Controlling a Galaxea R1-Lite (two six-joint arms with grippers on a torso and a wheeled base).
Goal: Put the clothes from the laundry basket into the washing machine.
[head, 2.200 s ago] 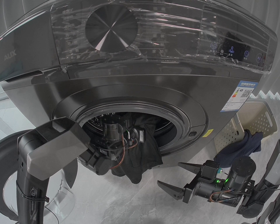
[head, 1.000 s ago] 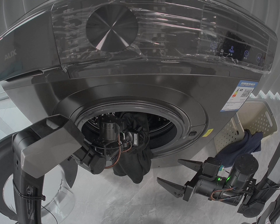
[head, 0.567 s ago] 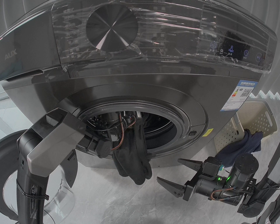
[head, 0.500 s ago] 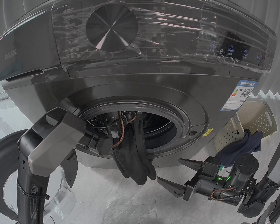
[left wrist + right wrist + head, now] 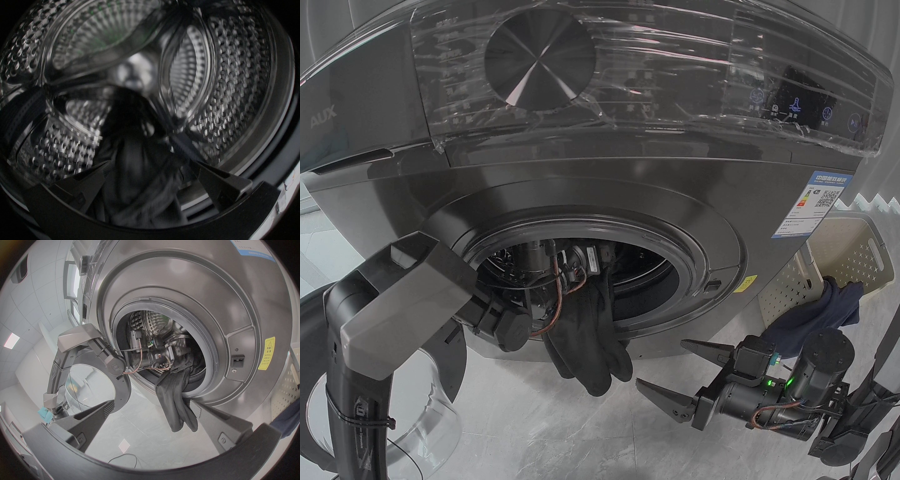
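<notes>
Needs pushing deeper: black limp cloth garment [image 5: 587, 337] draped over the lower lip of the round door opening [image 5: 690, 284], upper part inside the perforated steel drum [image 5: 225, 78], lower end dangling outside toward the floor

Best to take hold of the bunched part just inside the lip, lift the tail clear of the rim, carry it well back into the drum and only then let go; otherwise likely to slide back out under its own weight

Left gripper [image 5: 149, 162] inside the drum, jaws spread wide, dark cloth lying between them but not pinched

Right gripper [image 5: 660, 367] low in front of the dark grey front-loading washing machine [image 5: 675, 187], jaws open and empty, near the dangling end yet apart from it; could scoop the tail up from below

Further right, cream perforated plastic laundry basket [image 5: 856, 250] beside the machine, dark blue garment [image 5: 812, 315] slumped over its rim, waiting its turn

Underneath, smooth pale grey marbled tile floor [image 5: 550, 425]; round glass door [image 5: 425, 400] swung open at the left; grey pleated curtain [image 5: 40, 287] behind
</notes>
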